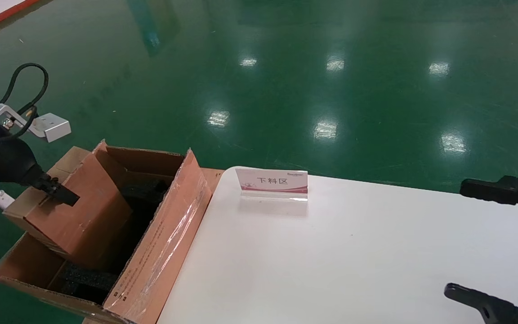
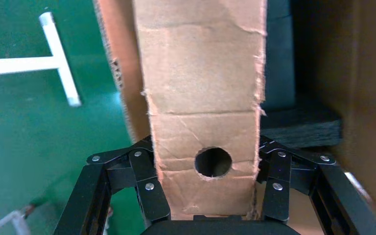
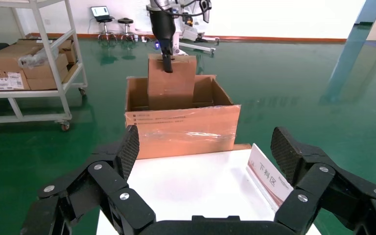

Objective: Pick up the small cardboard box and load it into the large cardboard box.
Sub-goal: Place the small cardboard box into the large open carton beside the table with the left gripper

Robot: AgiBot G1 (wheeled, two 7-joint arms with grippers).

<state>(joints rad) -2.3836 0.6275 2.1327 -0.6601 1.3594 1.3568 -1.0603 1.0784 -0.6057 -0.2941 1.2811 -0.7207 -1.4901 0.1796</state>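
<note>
The small cardboard box [image 1: 79,211] is plain brown and hangs tilted, its lower part down inside the large cardboard box [image 1: 164,243]. My left gripper [image 1: 56,191] is shut on its upper end. In the left wrist view both fingers [image 2: 152,191] press the sides of the small cardboard box [image 2: 200,83], beside its round hole [image 2: 213,162]. The right wrist view shows the small box [image 3: 171,83] rising out of the large cardboard box [image 3: 182,129], with the left gripper [image 3: 168,63] on top. My right gripper [image 1: 456,236] hovers open over the table's right side, holding nothing.
The large box stands on a brown cardboard support against the left end of the white table [image 1: 353,261]. Black foam [image 1: 83,279] lies inside it. A small sign stand [image 1: 272,182] sits near the table's far edge. A trolley with cartons [image 3: 29,63] stands farther off.
</note>
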